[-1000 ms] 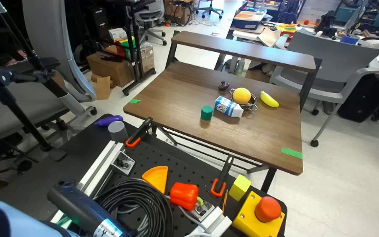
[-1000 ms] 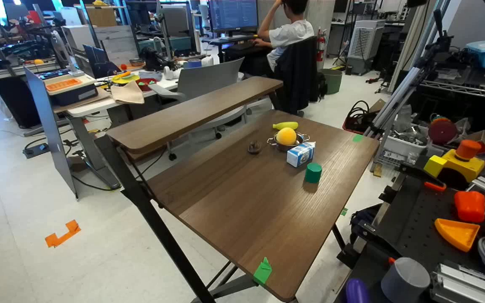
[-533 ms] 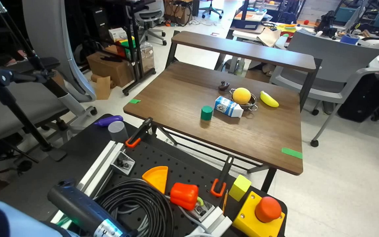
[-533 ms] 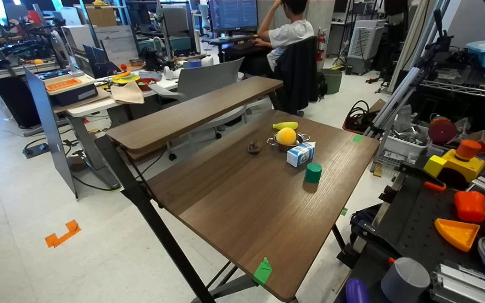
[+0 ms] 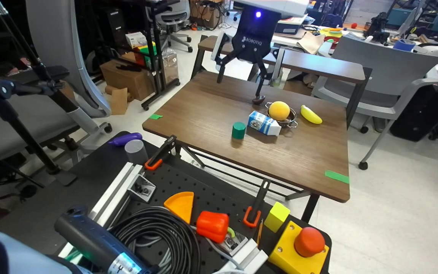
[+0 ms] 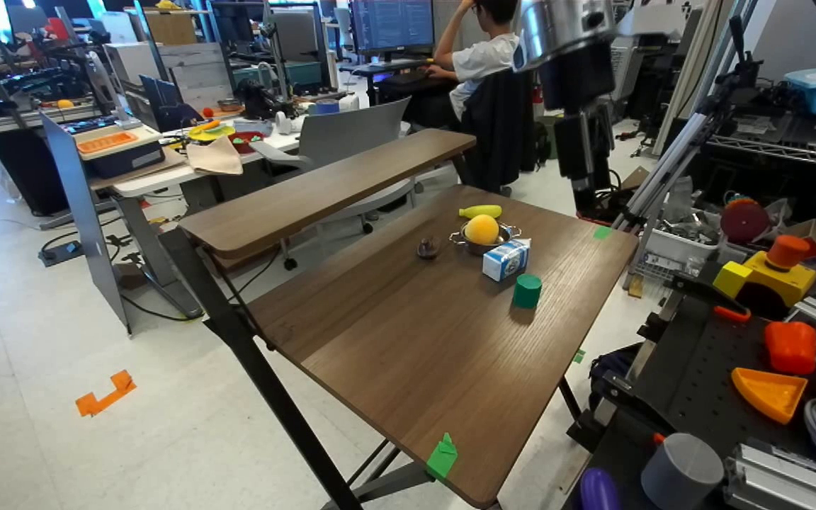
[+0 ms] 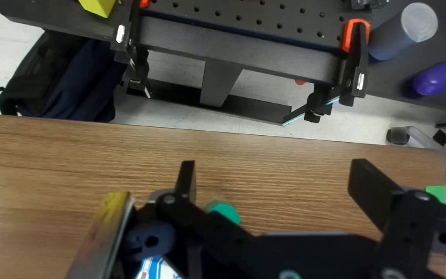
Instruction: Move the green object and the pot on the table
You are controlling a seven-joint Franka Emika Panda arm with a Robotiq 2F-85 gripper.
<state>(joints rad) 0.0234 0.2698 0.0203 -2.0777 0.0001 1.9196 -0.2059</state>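
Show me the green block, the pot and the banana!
Green block (image 5: 238, 132): in an exterior view, on its side.
Pot (image 6: 479, 249): in an exterior view, on its outer wall.
Banana (image 5: 311, 115): in an exterior view, on its middle.

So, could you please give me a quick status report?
Gripper open, empty, above the table. Green cylinder upright, ungrasped. Orange ball in pot; blue-and-white carton between pot and cylinder.

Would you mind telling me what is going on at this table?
A robot's gripper hangs open above the table, holding nothing. It is meant to move the green object and the pot, but grips neither. The green object stands upright near a blue-and-white carton; past the carton, the metal pot has a yellow-orange ball in it.
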